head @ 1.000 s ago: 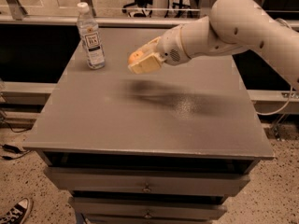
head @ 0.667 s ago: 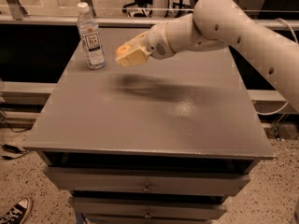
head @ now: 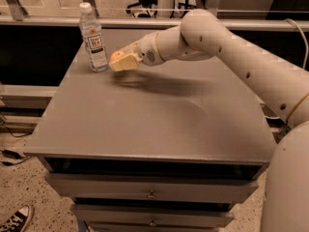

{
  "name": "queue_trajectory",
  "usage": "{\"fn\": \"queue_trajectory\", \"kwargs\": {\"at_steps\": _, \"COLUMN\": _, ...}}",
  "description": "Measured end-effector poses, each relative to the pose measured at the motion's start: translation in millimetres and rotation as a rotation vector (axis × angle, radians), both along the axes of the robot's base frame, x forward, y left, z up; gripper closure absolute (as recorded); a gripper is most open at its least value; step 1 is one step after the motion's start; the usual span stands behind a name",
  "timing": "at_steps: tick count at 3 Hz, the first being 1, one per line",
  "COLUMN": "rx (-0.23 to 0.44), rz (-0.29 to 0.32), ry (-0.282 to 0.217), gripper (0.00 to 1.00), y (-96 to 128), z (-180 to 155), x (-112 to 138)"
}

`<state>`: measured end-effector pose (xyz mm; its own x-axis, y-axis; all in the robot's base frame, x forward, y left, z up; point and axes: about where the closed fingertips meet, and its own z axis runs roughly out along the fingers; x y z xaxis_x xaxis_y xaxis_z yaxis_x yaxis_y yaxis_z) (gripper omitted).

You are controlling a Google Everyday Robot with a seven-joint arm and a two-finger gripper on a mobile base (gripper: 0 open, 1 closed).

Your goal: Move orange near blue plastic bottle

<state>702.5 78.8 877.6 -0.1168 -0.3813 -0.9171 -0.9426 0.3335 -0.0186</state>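
The blue plastic bottle, clear with a white cap and a white label, stands upright at the far left of the grey table top. My gripper reaches in from the right and hovers just right of the bottle, a little above the table. It is shut on the orange, which shows between the pale fingers. The orange sits close to the bottle's lower half, not touching it as far as I can see.
The table is a grey cabinet with drawers below its front edge. A rail and dark gap run behind the table. My white arm spans the right side. A shoe lies on the floor at lower left.
My gripper has moved left across the table with the orange in it, from the middle back area to just beside the bottle, and a little lower.
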Motion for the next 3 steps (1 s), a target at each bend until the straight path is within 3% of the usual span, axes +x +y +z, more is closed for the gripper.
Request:
{"fn": "queue_trajectory", "kwargs": {"at_steps": 2, "rx": 0.051, "rz": -0.018, "ry": 0.029, "gripper": 0.96, "y": 12.3, "z": -13.0, "x": 15.1}}
{"fn": "queue_trajectory", "kwargs": {"at_steps": 3, "rx": 0.057, "rz": -0.02, "ry": 0.039, "gripper": 0.75, "y": 14.4, "z": -16.0, "x": 17.5}}
